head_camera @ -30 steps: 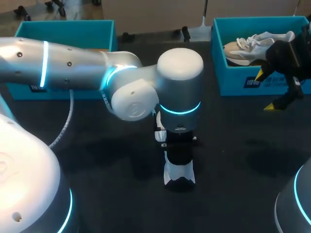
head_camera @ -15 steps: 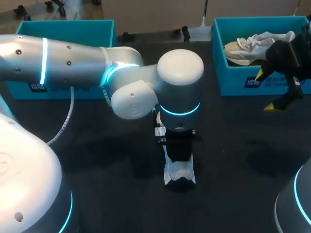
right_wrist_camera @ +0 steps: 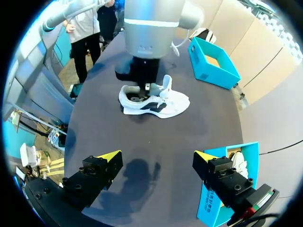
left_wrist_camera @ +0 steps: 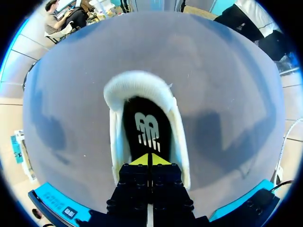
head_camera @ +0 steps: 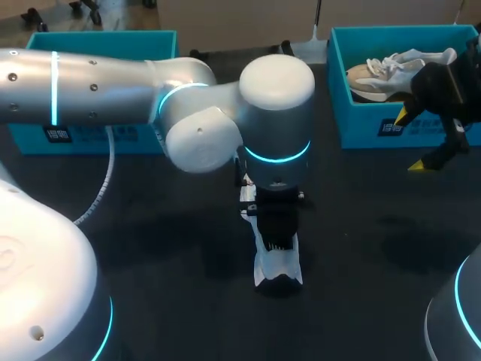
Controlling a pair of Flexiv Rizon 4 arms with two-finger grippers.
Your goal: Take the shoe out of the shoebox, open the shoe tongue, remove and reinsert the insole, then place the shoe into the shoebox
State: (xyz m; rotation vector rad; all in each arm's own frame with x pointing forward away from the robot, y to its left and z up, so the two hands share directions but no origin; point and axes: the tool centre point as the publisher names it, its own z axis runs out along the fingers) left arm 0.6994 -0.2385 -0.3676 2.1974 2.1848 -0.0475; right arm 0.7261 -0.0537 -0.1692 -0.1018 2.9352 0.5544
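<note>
**Fingertips [left_wrist_camera: 142, 160] lifted, above the insole [left_wrist_camera: 147, 127]**

Our left gripper [left_wrist_camera: 150, 159] holds its yellow tips pressed together above the black insole. They pinch no edge of it. We judge the insole thin, light and floppy, best taken at its heel edge and peeled. The soft white upper will give, so the shoe may lift with it. The shoe sits opening-up in the middle of the bench [head_camera: 150, 248], toward the near edge. Our right gripper [head_camera: 412, 140] hangs wide open and empty by the front wall of the shoebox [head_camera: 361, 128] at the far right corner, which holds a second shoe [head_camera: 391, 68].
</note>
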